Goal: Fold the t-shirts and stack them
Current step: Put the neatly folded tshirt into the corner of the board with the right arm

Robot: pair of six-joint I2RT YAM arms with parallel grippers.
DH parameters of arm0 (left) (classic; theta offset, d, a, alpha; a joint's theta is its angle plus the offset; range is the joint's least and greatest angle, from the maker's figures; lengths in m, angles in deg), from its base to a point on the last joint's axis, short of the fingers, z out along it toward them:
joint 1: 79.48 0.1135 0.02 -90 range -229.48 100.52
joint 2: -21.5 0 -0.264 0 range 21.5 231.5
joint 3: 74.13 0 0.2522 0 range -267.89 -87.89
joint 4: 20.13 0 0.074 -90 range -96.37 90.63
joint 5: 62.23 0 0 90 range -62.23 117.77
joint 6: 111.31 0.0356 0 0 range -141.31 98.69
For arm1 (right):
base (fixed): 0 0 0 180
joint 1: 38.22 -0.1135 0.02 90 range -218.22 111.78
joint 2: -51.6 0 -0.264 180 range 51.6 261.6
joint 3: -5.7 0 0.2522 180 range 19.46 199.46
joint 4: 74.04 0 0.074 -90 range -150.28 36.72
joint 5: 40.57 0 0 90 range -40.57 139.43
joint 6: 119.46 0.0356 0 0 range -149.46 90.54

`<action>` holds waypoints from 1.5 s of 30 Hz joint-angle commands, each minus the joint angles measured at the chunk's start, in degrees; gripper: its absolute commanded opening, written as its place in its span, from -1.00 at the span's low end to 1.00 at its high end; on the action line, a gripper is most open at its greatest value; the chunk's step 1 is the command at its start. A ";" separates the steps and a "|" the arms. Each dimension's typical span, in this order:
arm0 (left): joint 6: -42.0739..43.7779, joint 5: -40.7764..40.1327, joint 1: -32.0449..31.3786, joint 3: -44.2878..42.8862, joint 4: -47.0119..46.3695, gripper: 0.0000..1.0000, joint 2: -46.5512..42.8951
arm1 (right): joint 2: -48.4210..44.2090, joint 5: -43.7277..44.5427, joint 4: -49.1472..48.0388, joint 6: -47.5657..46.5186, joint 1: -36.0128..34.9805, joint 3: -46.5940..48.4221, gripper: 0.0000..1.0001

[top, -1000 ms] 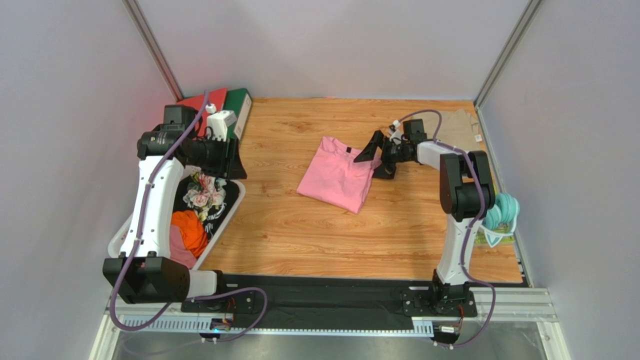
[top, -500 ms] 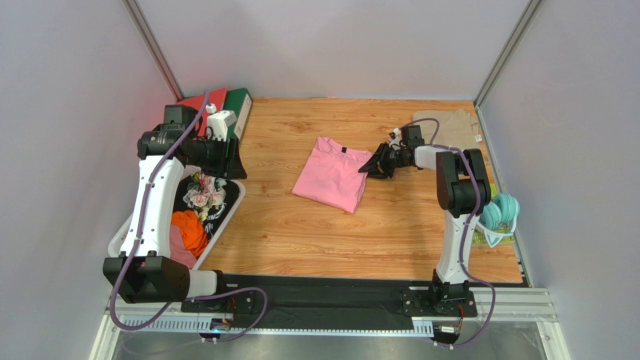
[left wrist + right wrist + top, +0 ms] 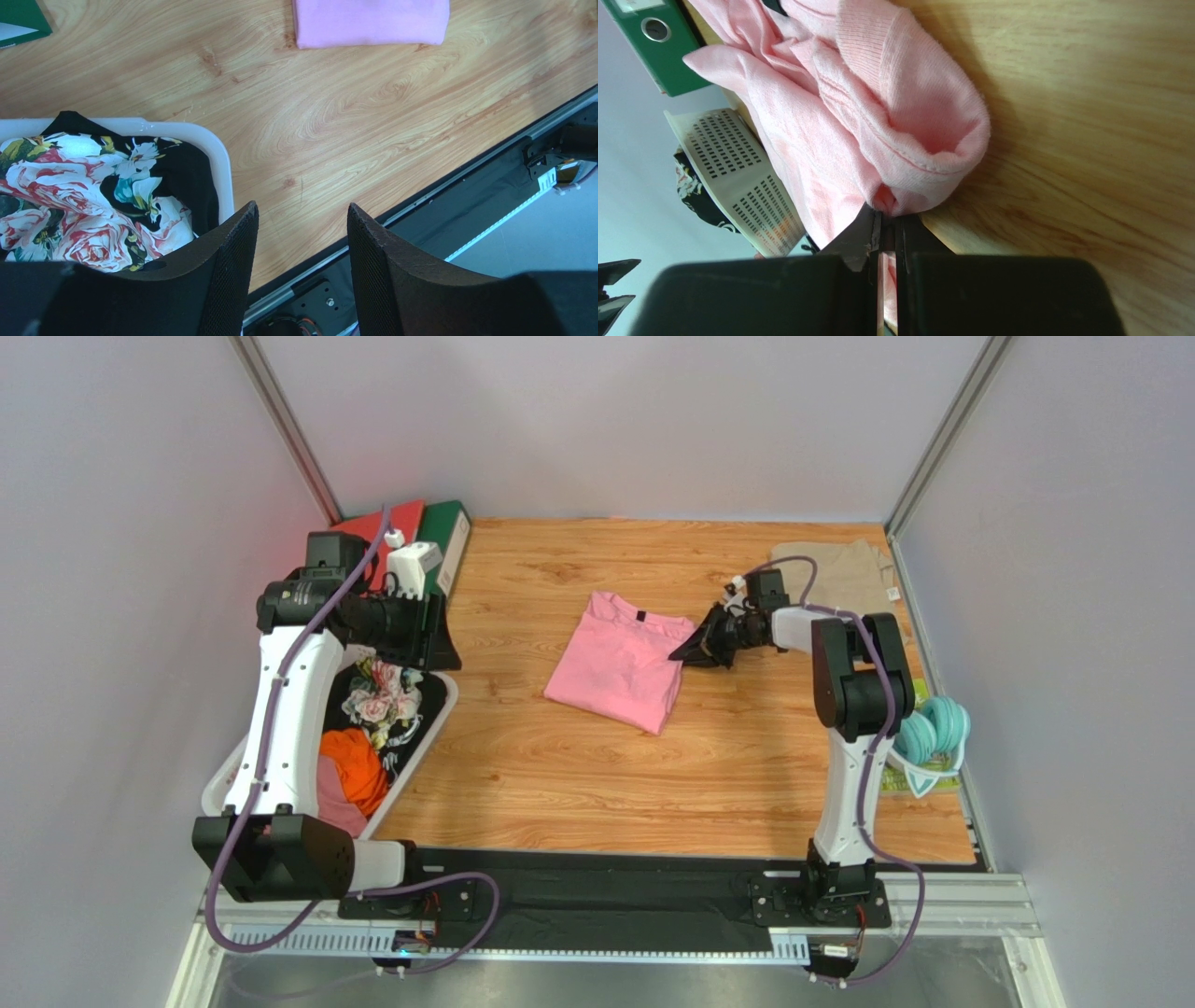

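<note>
The light pink t-shirt (image 3: pixel 617 662) lies folded on the wooden table, slightly left of centre; its near edge shows in the left wrist view (image 3: pixel 370 22). My right gripper (image 3: pixel 690 650) sits low at the shirt's right edge, shut on a bunched fold of pink cloth (image 3: pixel 906 119) that fills the right wrist view, with fabric pinched between the jaws (image 3: pixel 887 213). The khaki-beige t-shirt (image 3: pixel 852 574) lies flat at the back right corner. My left gripper (image 3: pixel 302 210) hangs open and empty over the basket's edge at the left (image 3: pixel 428 633).
A white laundry basket (image 3: pixel 222 781) at the left holds floral (image 3: pixel 84 189) and orange clothes. Red and green binders (image 3: pixel 421 525) stand at the back left. A teal object (image 3: pixel 933 735) sits by the right wall. A black rail (image 3: pixel 617 875) runs along the near edge.
My right gripper went from wide open to shut on the pink shirt's right edge, moving slightly left and lower. The shirt shifted a little leftward. The left arm stayed still.
</note>
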 commanded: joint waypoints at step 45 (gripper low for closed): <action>2.36 1.65 0.28 -1.56 -0.33 0.12 0.39 | -4.48 7.37 16.43 2.43 24.65 36.45 -1.00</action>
